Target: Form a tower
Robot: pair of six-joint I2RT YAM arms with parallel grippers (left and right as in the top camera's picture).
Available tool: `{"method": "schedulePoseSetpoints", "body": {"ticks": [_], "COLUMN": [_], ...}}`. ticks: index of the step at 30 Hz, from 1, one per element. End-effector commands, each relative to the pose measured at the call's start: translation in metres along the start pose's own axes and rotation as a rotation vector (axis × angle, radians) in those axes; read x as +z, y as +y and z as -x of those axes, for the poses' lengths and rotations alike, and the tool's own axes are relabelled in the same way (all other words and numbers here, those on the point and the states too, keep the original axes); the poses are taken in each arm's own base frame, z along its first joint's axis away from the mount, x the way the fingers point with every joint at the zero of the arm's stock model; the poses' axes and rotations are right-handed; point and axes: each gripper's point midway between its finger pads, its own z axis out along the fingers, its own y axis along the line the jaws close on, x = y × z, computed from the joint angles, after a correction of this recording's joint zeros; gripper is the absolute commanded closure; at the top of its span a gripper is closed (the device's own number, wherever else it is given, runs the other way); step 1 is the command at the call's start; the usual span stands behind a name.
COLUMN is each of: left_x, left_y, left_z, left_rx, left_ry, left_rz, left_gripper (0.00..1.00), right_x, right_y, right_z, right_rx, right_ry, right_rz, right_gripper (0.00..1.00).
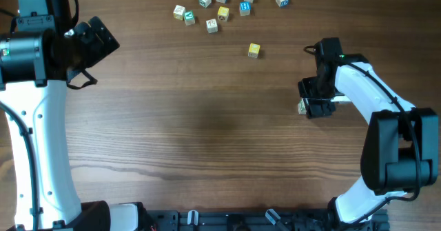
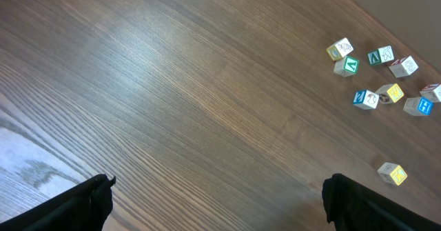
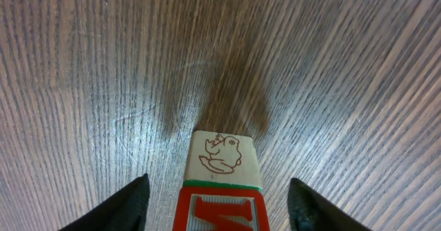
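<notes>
The tower (image 3: pixel 217 155) stands on the wooden table, seen end-on in the right wrist view. It shows a pale cube with a brown animal drawing, a green edge, and a red-lettered cube (image 3: pixel 220 214) nearest the camera. My right gripper (image 3: pixel 219 185) straddles the tower, open. Both dark fingers (image 3: pixel 131 203) stand clear of the cube sides. From overhead, the right gripper (image 1: pixel 315 98) covers most of the tower (image 1: pixel 302 107). My left gripper (image 2: pixel 217 186) hangs open over bare wood at the far left (image 1: pixel 96 41), holding nothing.
A single yellow cube (image 1: pixel 254 49) lies alone up and left of the right gripper, also in the left wrist view (image 2: pixel 392 173). Several loose letter cubes (image 1: pixel 222 12) are scattered along the table's far edge (image 2: pixel 379 79).
</notes>
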Motion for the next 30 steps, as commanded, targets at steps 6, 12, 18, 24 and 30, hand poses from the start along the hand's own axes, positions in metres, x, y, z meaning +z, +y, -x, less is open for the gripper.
{"method": "schedulePoseSetpoints", "body": {"ticks": [6,12,18,24,30], "left_x": [0.001,0.001,0.001,0.001,0.001], "left_y": [0.003,0.003,0.003,0.003,0.003], "left_z": [0.001,0.001,0.001,0.001,0.001], "left_rx": [-0.006,-0.006,-0.006,-0.006,-0.006], "left_ry": [-0.004,-0.004,-0.004,-0.004,-0.004], "left_rz": [0.011,0.011,0.011,0.011,0.011], "left_gripper": [0.0,0.0,0.0,0.0,0.0], "right_x": [-0.006,-0.062,-0.098,-0.076,-0.045], "right_y": [0.004,0.016,0.029,0.02,0.01], "right_z": [0.003,0.01,0.009,-0.01,-0.013], "right_rx": [-0.119,-0.417,-0.936,-1.269,-1.376], "right_ry": [-0.014,-0.075,-0.145,-0.127,-0.067], "right_rz": [-0.017,0.027,0.095,0.045,-0.071], "right_gripper": [0.07,0.0,0.0,0.0,0.0]}}
